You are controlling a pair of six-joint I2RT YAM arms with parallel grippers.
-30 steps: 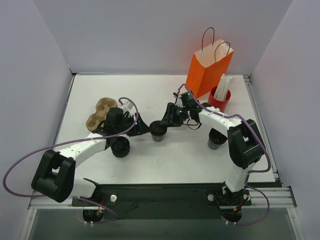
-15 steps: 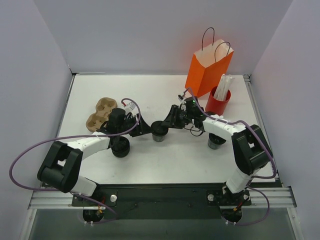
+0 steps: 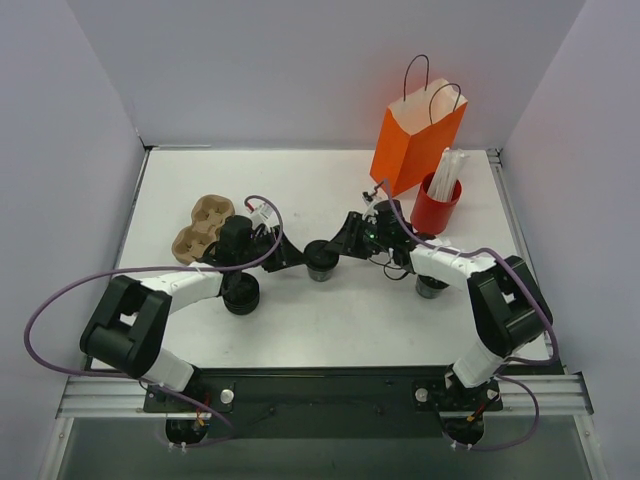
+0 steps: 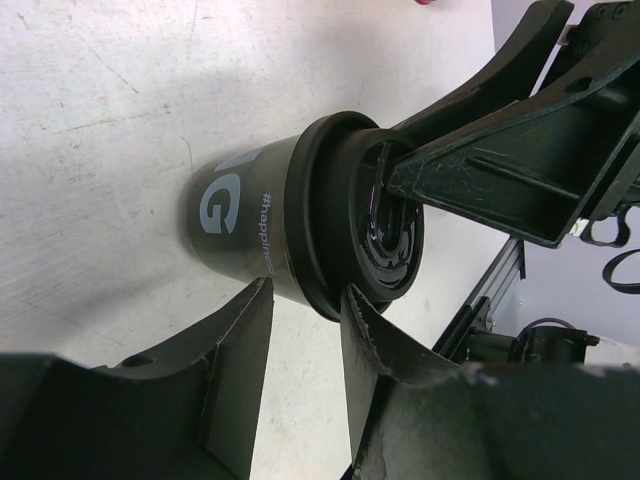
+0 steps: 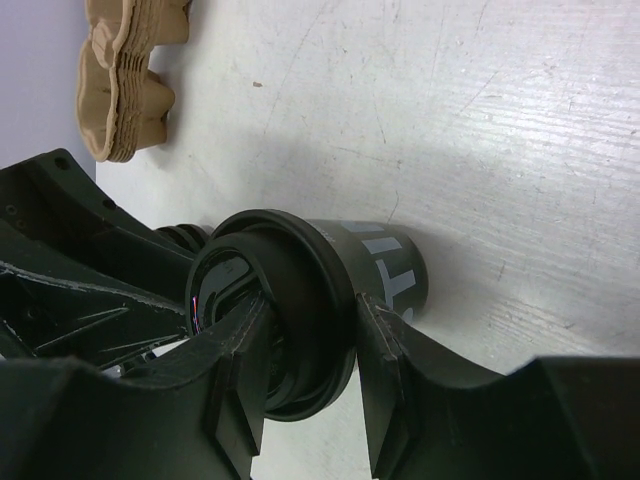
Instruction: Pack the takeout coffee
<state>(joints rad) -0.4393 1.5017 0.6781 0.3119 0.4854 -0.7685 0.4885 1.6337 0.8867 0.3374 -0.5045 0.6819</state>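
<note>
The coffee cup (image 3: 319, 262) stands mid-tabletop (image 3: 330, 330), well apart from the orange bag (image 3: 415, 135), so nothing looks packed yet. The right end effector (image 5: 310, 320) is clamped across its lid rim. The left end effector (image 4: 305, 295) has its jaws apart just beside the rim, and lifting and bagging are not yet done.

White shells w/ black joints & bases on left arm (image 3: 170, 290), lower left, & right arm (image 3: 445, 262), centre-right. Purple cables (image 3: 60, 298) trailing off both. Matte black, angular fingers (image 4: 235, 385) on left gripper (image 4: 305, 292), btm of wrist view.
</note>
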